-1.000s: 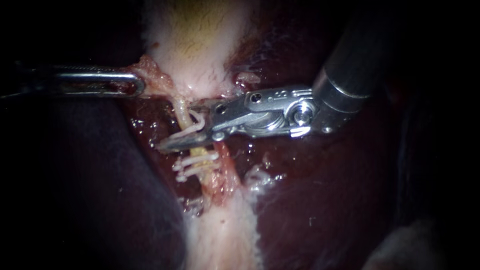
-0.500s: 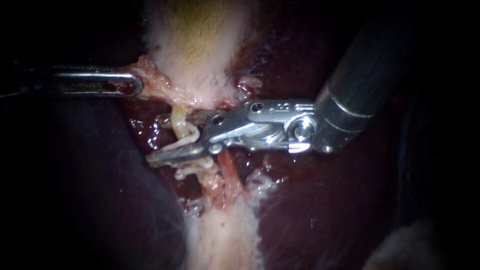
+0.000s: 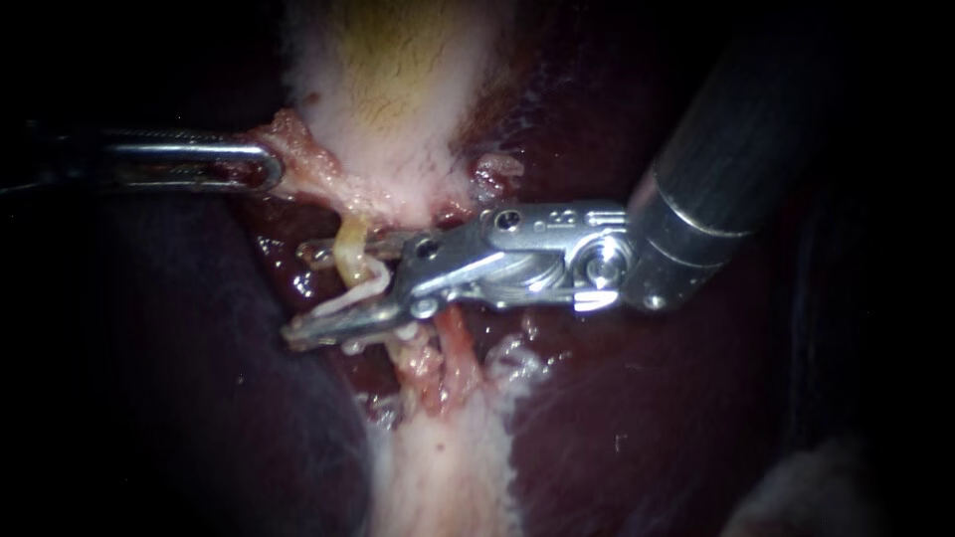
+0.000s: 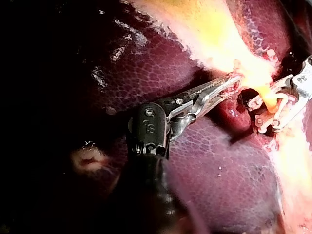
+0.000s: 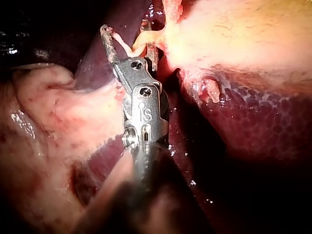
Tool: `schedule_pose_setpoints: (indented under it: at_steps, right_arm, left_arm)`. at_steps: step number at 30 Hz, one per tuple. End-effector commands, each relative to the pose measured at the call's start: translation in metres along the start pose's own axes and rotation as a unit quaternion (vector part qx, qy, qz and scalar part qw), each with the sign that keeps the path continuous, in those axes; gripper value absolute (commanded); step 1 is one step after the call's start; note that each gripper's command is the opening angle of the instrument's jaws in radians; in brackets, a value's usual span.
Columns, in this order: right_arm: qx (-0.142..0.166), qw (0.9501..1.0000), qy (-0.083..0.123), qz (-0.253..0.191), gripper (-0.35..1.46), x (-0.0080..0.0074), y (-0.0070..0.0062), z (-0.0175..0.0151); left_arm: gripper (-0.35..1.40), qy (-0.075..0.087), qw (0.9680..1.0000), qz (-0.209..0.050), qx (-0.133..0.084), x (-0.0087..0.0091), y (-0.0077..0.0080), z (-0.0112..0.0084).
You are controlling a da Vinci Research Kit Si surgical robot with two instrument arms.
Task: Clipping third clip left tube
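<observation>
The left tube (image 3: 349,257), thin and yellow, runs down from the pale gallbladder (image 3: 398,99). My right instrument (image 3: 296,290) comes in from the upper right. Its jaws stand open astride this tube, one on either side. A white clip (image 3: 360,285) lies between them, curving round the tube. Just under the lower jaw, bits of earlier white clips (image 3: 356,347) show on the same tube. My left instrument (image 3: 267,164) is shut on pinkish tissue at the gallbladder's edge and holds it out to the left. In the right wrist view the open jaws (image 5: 129,44) bracket the tube (image 5: 146,36).
Dark red liver (image 3: 647,418) lies on both sides of the tubes. A reddish second tube (image 3: 456,348) runs just right of the clipped one. A pale band of tissue (image 3: 438,477) continues toward the lower edge. The right instrument's shaft (image 3: 736,149) fills the upper right.
My right instrument has slid down and a little to the left, so its open jaws and clip now reach further across the tube and cover the earlier clips. The left instrument has held still.
</observation>
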Motion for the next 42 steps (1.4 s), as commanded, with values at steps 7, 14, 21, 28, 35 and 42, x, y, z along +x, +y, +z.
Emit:
schedule_pose_setpoints:
  at_steps: [7, 14, 21, 28, 35, 42]
  right_arm:
    - [-0.002, 0.9999, 0.0, 0.014, 0.36, 0.0001, 0.0, -0.0001]
    - [-0.005, 0.9997, 0.001, 0.023, 0.25, 0.0, 0.0003, -0.0004]
    - [-0.011, 0.9996, 0.002, 0.026, 0.05, -0.0002, 0.0004, -0.0009]
    - [-0.011, 0.9994, 0.002, 0.032, -0.09, -0.0002, 0.0005, -0.0011]
    - [-0.006, 0.9975, 0.001, 0.071, -0.35, -0.0003, 0.0004, -0.0014]
    - [0.0, 0.9959, -0.016, 0.089, -0.35, -0.0002, 0.0005, -0.0015]
  left_arm:
    - [-0.35, 0.0, 1.0, 0.0, 0.0, 0.0, 0.0, 0.0]
    - [-0.35, 0.0, 1.0, 0.0, 0.0, 0.0, 0.0, 0.0]
    - [-0.35, 0.0, 1.0, 0.0, 0.0, 0.0, 0.0, 0.0]
    - [-0.35, 0.0, 1.0, 0.0, 0.0, 0.0, 0.0, 0.0]
    - [-0.35, 0.0, 1.0, 0.0, 0.0, 0.0, 0.0, -0.0001]
    - [-0.35, 0.0, 1.0, 0.0, 0.0, 0.0, -0.0001, 0.0]
